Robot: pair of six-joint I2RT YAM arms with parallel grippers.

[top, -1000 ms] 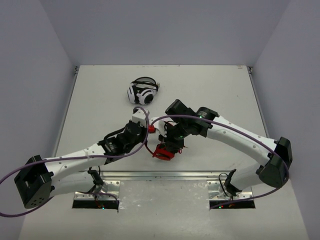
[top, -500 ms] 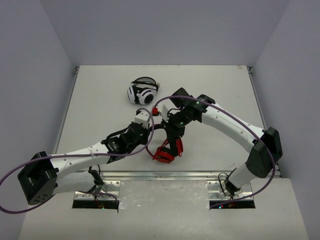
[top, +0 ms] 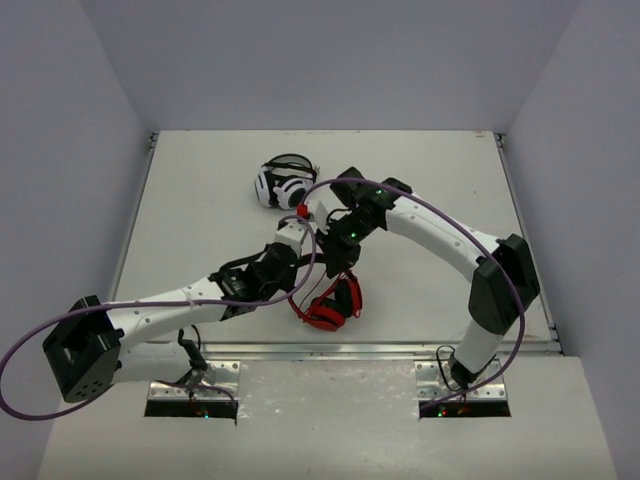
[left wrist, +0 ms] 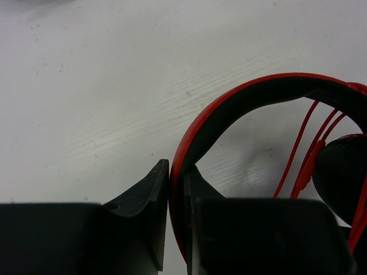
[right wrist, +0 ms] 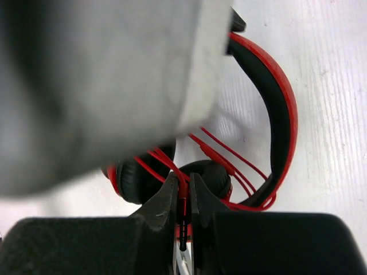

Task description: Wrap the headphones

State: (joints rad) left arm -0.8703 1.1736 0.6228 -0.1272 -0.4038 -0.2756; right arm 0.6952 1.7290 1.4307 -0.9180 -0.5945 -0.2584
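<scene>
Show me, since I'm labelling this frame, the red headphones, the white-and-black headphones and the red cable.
red headphones (left wrist: 252, 94), left wrist view, on the headband arc.
white-and-black headphones (top: 285, 184), top external view, on the ear cup.
red cable (right wrist: 182, 206), right wrist view, on the end piece by the plug.

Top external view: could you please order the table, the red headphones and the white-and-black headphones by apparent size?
1. Table, by far largest.
2-3. Red headphones and white-and-black headphones: much alike, and the red pair is partly covered, so I would not rank them.
</scene>
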